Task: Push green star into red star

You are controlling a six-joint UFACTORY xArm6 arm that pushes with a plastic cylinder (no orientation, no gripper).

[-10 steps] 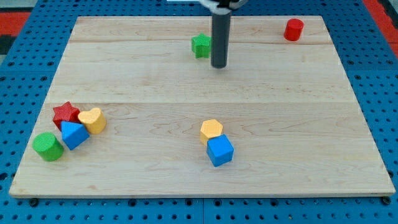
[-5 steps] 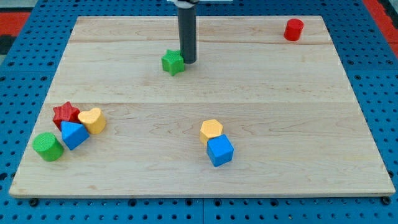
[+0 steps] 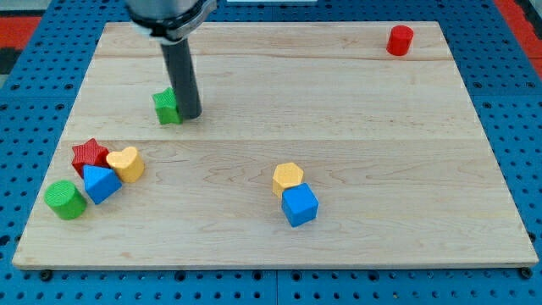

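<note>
The green star [image 3: 167,108] lies on the wooden board [image 3: 381,152] at the view's upper left. My tip [image 3: 190,115] stands against the star's right side, partly covering it. The red star [image 3: 89,156] lies at the view's left, below and left of the green star, a clear gap between them. It touches a blue block [image 3: 101,183] and a yellow heart [image 3: 127,163].
A green cylinder [image 3: 64,199] sits at the view's lower left beside the blue block. A yellow hexagon [image 3: 288,176] and a blue cube [image 3: 299,205] touch near the middle bottom. A red cylinder [image 3: 400,40] stands at the top right.
My tip has moved left and down the view, pushing the green star from the top middle toward the left. The other blocks have not moved.
</note>
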